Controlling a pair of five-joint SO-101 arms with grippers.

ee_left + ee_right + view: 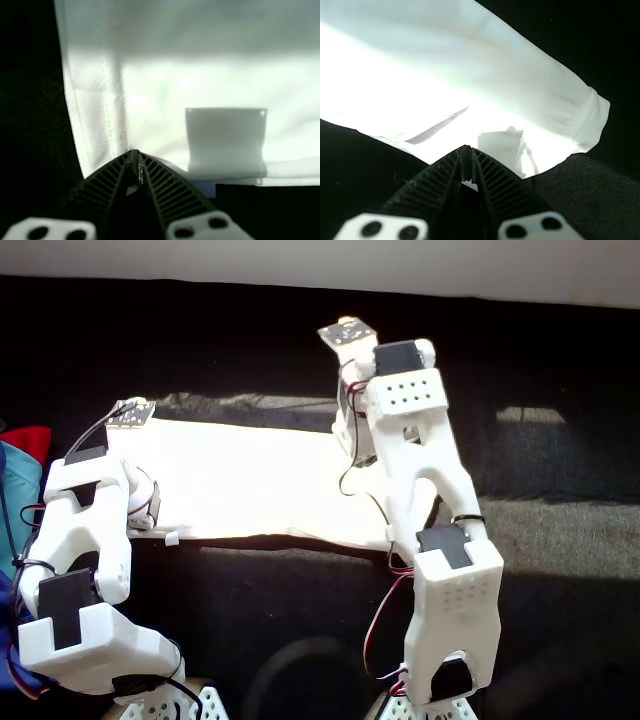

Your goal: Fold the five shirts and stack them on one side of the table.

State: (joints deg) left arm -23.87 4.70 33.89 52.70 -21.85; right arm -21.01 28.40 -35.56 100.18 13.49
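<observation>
Left claw (136,157): jaws closed, tip at near hem of shirt (250,480), by its 9 o'clock end; cannot tell if cloth is pinched. Right claw (466,152): jaws closed, tip raised above shirt, by 3 o'clock end. Shirt flat on dark surface (560,540), long axis 9 to 3 o'clock, body spreading toward 12 from left claw. Likely fold: near hem carried toward 12, left arm nearer. Coloured cloth pile (22,475) beyond shirt at 9 o'clock.
</observation>
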